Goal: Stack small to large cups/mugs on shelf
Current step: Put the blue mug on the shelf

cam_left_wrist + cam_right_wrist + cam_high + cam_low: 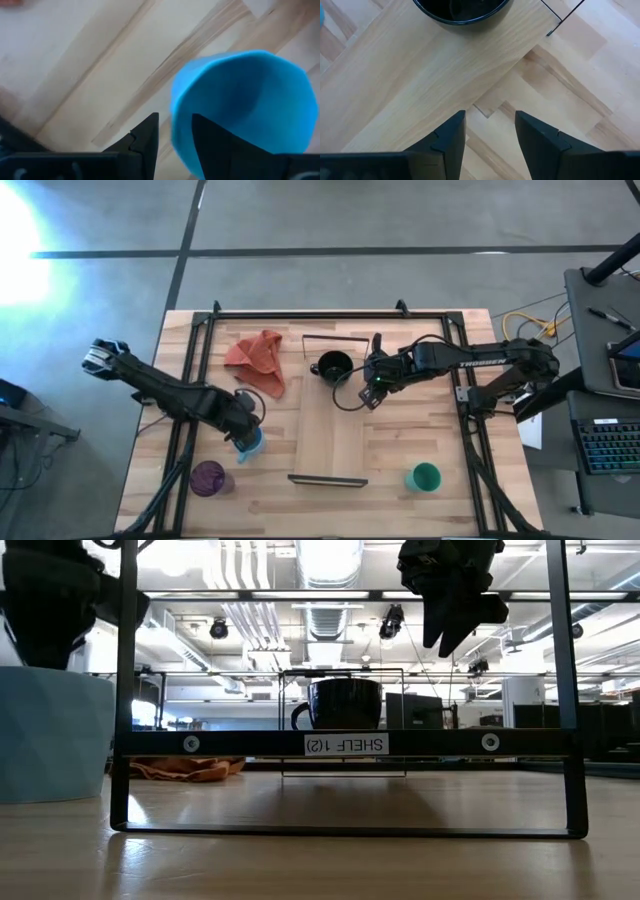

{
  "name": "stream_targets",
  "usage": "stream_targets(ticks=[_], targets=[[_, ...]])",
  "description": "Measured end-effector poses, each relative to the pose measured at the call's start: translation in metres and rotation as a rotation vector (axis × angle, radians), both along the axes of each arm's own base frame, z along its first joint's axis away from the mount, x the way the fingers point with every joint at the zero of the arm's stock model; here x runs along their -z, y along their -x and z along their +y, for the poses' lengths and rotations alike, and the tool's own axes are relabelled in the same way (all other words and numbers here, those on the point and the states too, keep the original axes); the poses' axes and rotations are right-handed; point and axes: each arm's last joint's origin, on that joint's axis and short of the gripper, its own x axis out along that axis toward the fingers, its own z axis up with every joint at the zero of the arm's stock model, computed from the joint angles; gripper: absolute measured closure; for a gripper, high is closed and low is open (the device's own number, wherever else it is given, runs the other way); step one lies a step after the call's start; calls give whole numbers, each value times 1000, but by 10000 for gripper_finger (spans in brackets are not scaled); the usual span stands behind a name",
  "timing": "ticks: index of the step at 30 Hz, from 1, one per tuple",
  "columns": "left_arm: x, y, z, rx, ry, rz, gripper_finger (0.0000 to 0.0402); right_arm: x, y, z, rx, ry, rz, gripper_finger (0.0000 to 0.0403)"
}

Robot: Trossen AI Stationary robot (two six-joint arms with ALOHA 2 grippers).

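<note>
Your left gripper [246, 426] straddles the light blue cup's [250, 444] rim left of the shelf [331, 435], purple cup [208, 477] nearby, while your right gripper [372, 388] hangs empty, jaws apart, beside the black cup [333, 366] on the shelf, green cup [424, 476] far right.

Pale, smooth wood with a visible grain is being shown by the desk [420, 435] and the shelf [330, 430], whose end rails are thin dark metal. A glossy sheen is being given off by the black cup [332, 366]. Soft, crumpled fabric is being displayed by the orange cloth [257, 357].
</note>
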Motion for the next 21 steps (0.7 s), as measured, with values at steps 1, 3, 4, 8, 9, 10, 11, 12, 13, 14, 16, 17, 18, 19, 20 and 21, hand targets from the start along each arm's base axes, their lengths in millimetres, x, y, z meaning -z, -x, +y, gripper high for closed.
stream_targets(ticks=[1, 3, 4, 8, 9, 10, 11, 12, 13, 14, 16, 17, 18, 19, 20, 21], targets=[[2, 1, 0, 1, 4, -11, 299, 0, 0, 0, 1, 0, 0, 238], [7, 1, 1, 3, 6, -21, 299, 0, 0, 0, 1, 0, 0, 238], [8, 1, 1, 9, 8, -27, 299, 0, 0, 0, 1, 0, 0, 238], [11, 2, 2, 29, -17, -42, 320, 0, 0, 0, 3, -1, 0, 239], [12, 2, 2, 42, -22, -44, 330, 0, 0, 0, 4, -1, 0, 239], [14, 1, 2, 58, -25, -47, 342, 0, 0, 0, 4, -1, 0, 239], [15, 0, 3, 74, -26, -54, 354, 0, 0, 0, 4, -1, 0, 239], [17, -1, 4, 89, -27, -63, 369, 0, 0, 0, 4, -1, 1, 239], [18, -2, 5, 107, -28, -76, 382, 0, 0, 0, 4, -1, 4, 239], [18, -5, 6, 114, -29, -94, 390, 0, 1, 0, 5, -2, 9, 239], [18, -8, 9, 130, -46, -120, 392, 1, 2, 0, 10, -4, 22, 239], [17, -10, 12, 134, -64, -123, 392, 1, 3, 0, 15, -5, 28, 239], [15, -11, 15, 138, -80, -125, 394, 1, 3, 0, 18, -6, 34, 239], [12, -13, 19, 137, -93, -130, 395, 1, 4, 0, 23, -8, 37, 239], [8, -15, 23, 142, -100, -136, 396, 1, 4, 0, 29, -11, 43, 239], [4, -18, 27, 152, -105, -147, 396, 2, 5, 1, 33, -12, 49, 240]])
